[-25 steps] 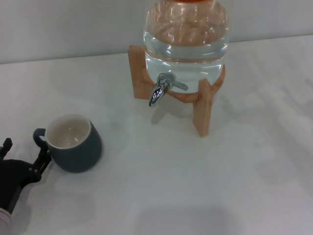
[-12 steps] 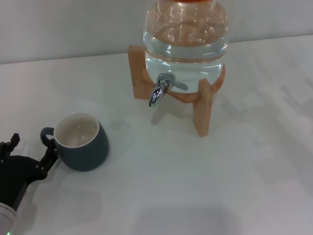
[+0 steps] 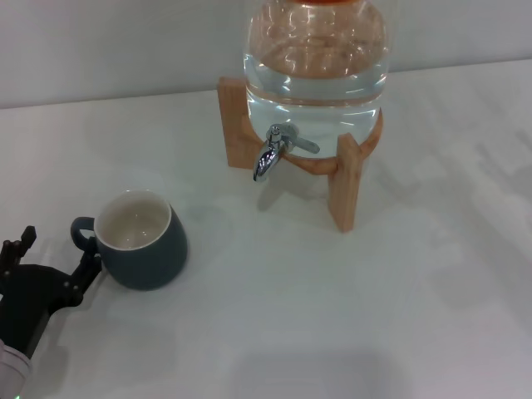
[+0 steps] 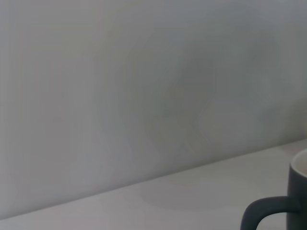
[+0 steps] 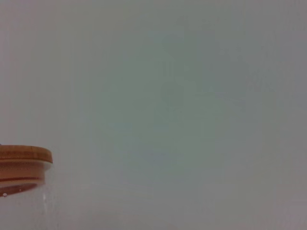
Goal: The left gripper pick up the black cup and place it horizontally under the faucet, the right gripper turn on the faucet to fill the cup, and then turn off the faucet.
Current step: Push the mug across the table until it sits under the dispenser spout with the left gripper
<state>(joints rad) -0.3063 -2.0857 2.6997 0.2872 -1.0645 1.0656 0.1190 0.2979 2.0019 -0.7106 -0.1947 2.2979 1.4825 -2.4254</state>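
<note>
The black cup (image 3: 143, 241) stands upright on the white table (image 3: 332, 316) at the left, cream inside showing, its loop handle (image 3: 81, 232) pointing left. My left gripper (image 3: 56, 253) sits at the bottom left right behind that handle, open, with one fingertip (image 3: 88, 266) at the handle's lower end. The left wrist view catches only the cup's handle (image 4: 268, 213) and wall. The chrome faucet (image 3: 271, 155) juts from the glass jar (image 3: 316, 58), lever level and spout pointing down, well to the right of the cup. My right gripper is out of view.
The water-filled jar rests on a wooden stand (image 3: 346, 187) whose front leg reaches toward the table's middle. The right wrist view shows only the jar's wooden lid (image 5: 24, 160) against a plain wall.
The cup has slid a little to the right, and my left gripper has followed it rightward, staying at the handle. The faucet and jar have not moved.
</note>
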